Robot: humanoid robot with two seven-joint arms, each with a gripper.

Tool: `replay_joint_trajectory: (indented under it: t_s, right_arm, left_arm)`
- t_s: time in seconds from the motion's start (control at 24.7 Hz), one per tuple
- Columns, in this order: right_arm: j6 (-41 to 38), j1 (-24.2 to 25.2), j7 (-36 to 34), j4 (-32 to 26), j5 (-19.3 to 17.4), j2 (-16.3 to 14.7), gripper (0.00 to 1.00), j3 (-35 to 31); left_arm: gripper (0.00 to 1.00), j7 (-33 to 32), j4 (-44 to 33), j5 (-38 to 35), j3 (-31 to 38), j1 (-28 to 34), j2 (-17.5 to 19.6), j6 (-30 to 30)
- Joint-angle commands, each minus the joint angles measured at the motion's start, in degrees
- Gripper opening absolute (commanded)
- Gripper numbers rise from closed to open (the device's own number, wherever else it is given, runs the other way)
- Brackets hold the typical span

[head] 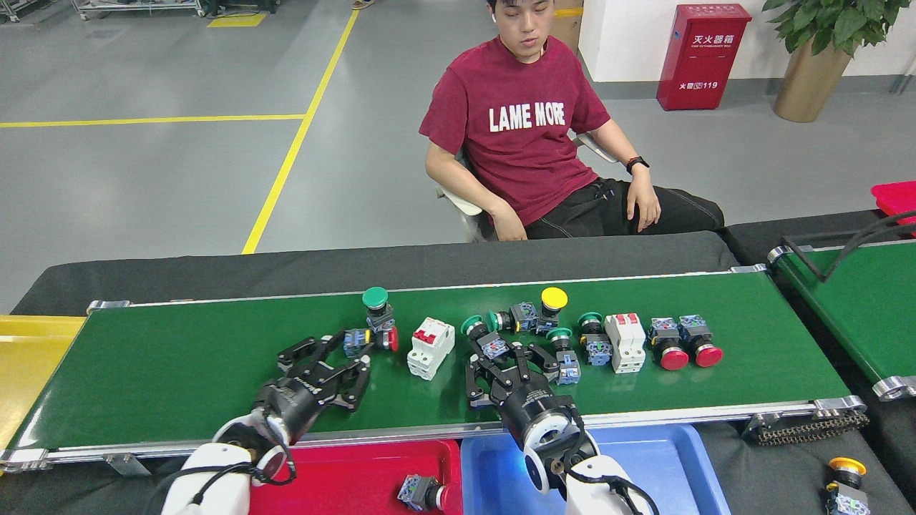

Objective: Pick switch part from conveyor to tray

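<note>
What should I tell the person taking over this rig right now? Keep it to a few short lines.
Left pincer: open, over the conveyor, reaching toward the red-capped switch, not gripping.
Right pincer: closed, over the belt around a green-capped switch, gripping it.
Done: one switch part lies in the red tray. The blue tray shows no parts.
Left: the belt's row, including two white breakers, a yellow-capped switch and two red-capped ones at the right end.
A person sits behind the conveyor.
</note>
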Motion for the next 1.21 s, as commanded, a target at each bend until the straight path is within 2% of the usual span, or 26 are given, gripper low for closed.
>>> replay_joint_trajectory:
  t_s: [0.0,0.08,0.16,0.28,0.32,0.4,0.44,0.49,0.53,0.61,0.73,0.89,0.97,1.05,1.09,1.13,1.17]
  right_arm:
    - [-4.97,2.05,1.42,-5.87,-2.85,-2.73,0.08,-0.16]
    - [-10.69,6.45,1.51,-11.68,-4.88,-6.25,0.11,-0.25]
    - [-16.66,11.02,1.69,-16.86,-6.28,-8.27,0.12,-0.25]
    - [-22.38,14.10,1.87,-19.15,-6.90,-8.28,0.17,-0.16]
    - [-23.35,14.54,2.30,-19.41,-6.90,-8.19,0.17,0.10]
    - [-25.45,15.86,4.06,-20.47,-6.90,-8.01,0.24,0.89]
    - [-26.77,16.47,4.94,-20.73,-6.90,-7.48,0.43,1.16]
    - [-27.21,16.74,5.73,-20.73,-6.90,-6.52,0.87,1.24]
    - [-27.83,16.74,6.61,-20.64,-6.90,-5.64,0.96,1.24]
    - [-29.15,16.65,7.75,-20.55,-6.99,-5.11,0.96,1.86]
    - [-31.17,16.39,8.19,-20.38,-7.16,-4.23,0.96,1.77]
    - [-30.64,16.21,8.02,-20.55,-7.60,-3.71,0.96,0.10]
    - [-28.09,16.12,8.02,-20.82,-7.87,-2.39,0.95,-6.05]
    - [-23.09,14.98,7.93,-20.73,-7.60,-0.10,0.93,-10.79]
    - [-19.66,13.84,7.67,-20.55,-7.34,-0.01,0.93,-12.64]
    - [-17.46,13.31,7.14,-20.47,-7.08,-0.01,0.93,-13.79]
    - [-15.00,13.22,5.91,-20.38,-6.99,-0.19,0.93,-15.19]
  left_arm:
    - [0.16,1.29,-1.46,0.13,3.81,0.91,2.55,-6.39]
    - [0.16,1.64,-4.45,0.13,6.45,4.96,5.98,-10.79]
    - [0.17,3.13,-9.37,0.40,8.99,10.93,10.02,-14.92]
    - [0.17,6.30,-16.41,3.39,13.57,20.52,15.39,-16.24]
    - [0.18,6.48,-18.69,4.35,14.89,23.42,16.00,-16.24]
    - [0.24,6.48,-23.00,5.23,17.70,29.75,16.27,-16.24]
    - [0.31,6.48,-25.37,5.23,18.58,33.00,16.09,-16.24]
    - [0.37,6.48,-27.82,5.32,18.84,36.07,16.00,-16.24]
    - [0.49,6.48,-29.94,5.50,18.84,38.71,16.00,-16.24]
    - [0.60,6.48,-33.46,6.46,18.93,42.49,15.65,-16.24]
    - [0.98,6.39,-36.53,7.87,19.98,44.07,12.93,-16.24]
    - [1.00,6.39,-37.32,8.04,25.43,44.16,8.09,-16.24]
    - [1.00,6.39,-37.24,8.31,28.60,43.54,5.54,-16.24]
    - [1.00,6.13,-37.24,8.31,34.65,42.76,0.37,-16.24]
    - [1.00,5.86,-37.06,7.69,37.21,41.88,-2.71,-16.24]
    - [1.00,5.86,-36.80,7.61,38.18,41.08,-4.39,-13.61]
    - [1.00,5.86,-36.62,7.61,38.35,40.73,-5.44,-8.33]
